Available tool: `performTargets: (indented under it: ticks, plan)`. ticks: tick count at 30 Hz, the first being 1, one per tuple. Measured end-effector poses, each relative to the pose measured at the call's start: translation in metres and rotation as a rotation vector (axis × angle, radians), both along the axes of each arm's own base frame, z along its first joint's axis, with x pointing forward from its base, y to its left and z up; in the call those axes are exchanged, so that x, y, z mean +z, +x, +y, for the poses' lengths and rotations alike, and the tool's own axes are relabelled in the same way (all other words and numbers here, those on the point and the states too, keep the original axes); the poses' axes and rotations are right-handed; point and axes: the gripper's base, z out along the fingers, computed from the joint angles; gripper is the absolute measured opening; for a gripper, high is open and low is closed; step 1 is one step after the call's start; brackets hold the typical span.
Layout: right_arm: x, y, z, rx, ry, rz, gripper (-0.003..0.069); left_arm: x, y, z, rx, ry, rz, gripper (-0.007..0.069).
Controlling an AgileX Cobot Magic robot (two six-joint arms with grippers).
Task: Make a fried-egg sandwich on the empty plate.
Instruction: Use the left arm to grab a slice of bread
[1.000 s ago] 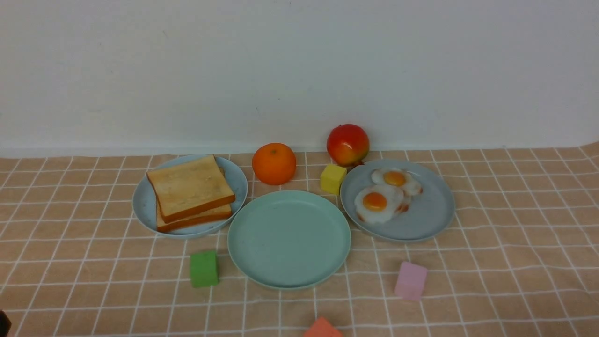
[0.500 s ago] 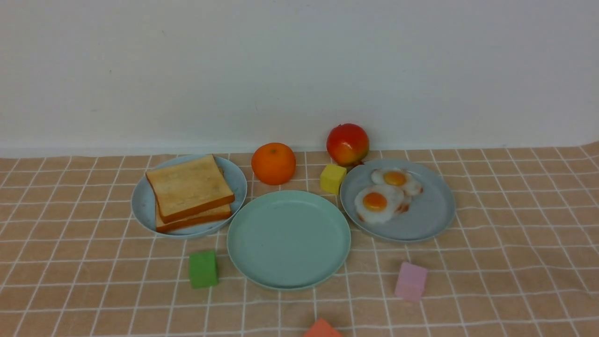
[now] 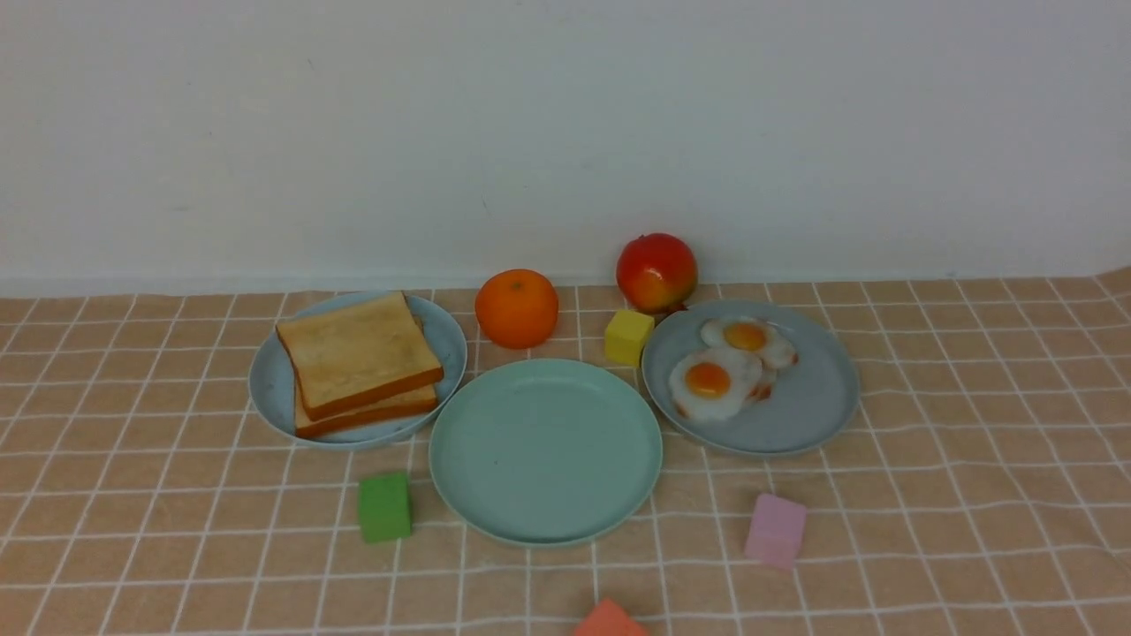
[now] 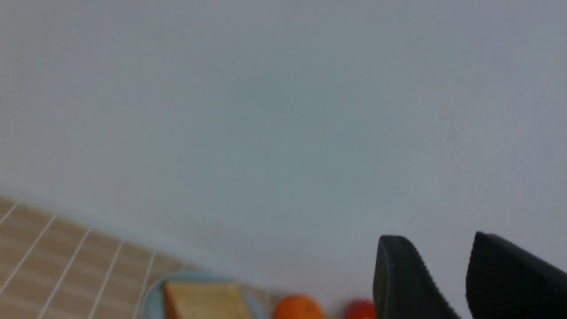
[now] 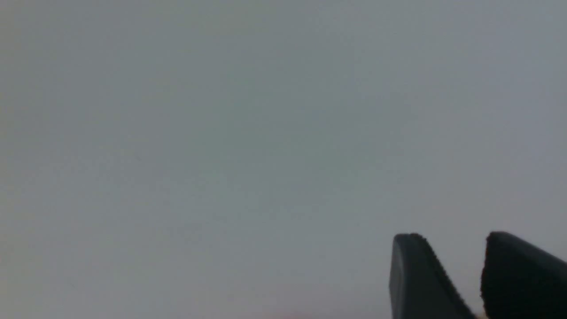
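The empty mint-green plate (image 3: 495,495) lies in the middle of the checked cloth. Two toast slices (image 3: 358,353) are stacked on a pale blue plate (image 3: 269,389) to its left. Two fried eggs (image 3: 711,382) lie on a grey-blue plate (image 3: 813,406) to its right. Neither gripper shows in the front view. My left gripper (image 4: 436,241) is open and empty, raised, with the toast (image 4: 201,301) far below it. My right gripper (image 5: 454,239) is open and empty, facing the bare wall.
An orange (image 3: 517,307), a red apple (image 3: 656,271) and a yellow cube (image 3: 628,336) stand behind the plates. A green cube (image 3: 384,506), a pink cube (image 3: 775,528) and an orange-red cube (image 3: 608,620) lie in front.
A dark part at the lower left corner of the front view one second ago has left the view. The plates and food have not moved.
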Motion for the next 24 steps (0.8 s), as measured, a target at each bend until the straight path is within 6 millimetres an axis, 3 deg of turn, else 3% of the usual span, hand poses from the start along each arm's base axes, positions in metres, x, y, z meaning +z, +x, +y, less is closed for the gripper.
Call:
performTargets:
  ticks: [1,2,5,9,11,13,18,23,24]
  plan:
    - [-0.003,0.005,0.0,-0.001,-0.006,0.022,0.0241,-0.003,0.005,0.0,0.002,0.008,0.031,0.0239]
    - [-0.011,0.019,0.002,-0.003,-0.013,0.078,0.0241,-0.013,0.026,-0.001,0.009,0.034,0.129,0.0239]
    - [-0.027,0.037,0.004,-0.003,0.043,0.204,0.0241,-0.031,0.061,-0.001,0.017,0.075,0.25,0.0239]
    - [-0.05,0.048,0.006,-0.011,0.105,0.407,0.0241,-0.055,0.103,-0.004,0.017,0.058,0.358,0.0239]
    - [-0.069,0.053,0.008,-0.007,0.097,0.582,0.0241,-0.08,0.134,-0.007,0.021,0.019,0.442,0.0239]
    - [-0.079,0.056,0.011,0.013,0.079,0.669,0.0241,-0.095,0.15,-0.008,0.028,-0.022,0.499,0.0239]
    - [-0.094,0.061,0.02,0.136,0.013,0.792,0.0241,-0.125,0.187,-0.014,0.047,-0.142,0.673,0.0239]
    - [-0.095,0.062,0.028,0.238,-0.02,0.782,0.0241,-0.13,0.218,-0.018,0.034,-0.149,0.78,0.0239]
    - [-0.094,0.062,0.03,0.269,-0.028,0.769,0.0241,-0.134,0.232,-0.019,0.023,-0.131,0.818,0.0239]
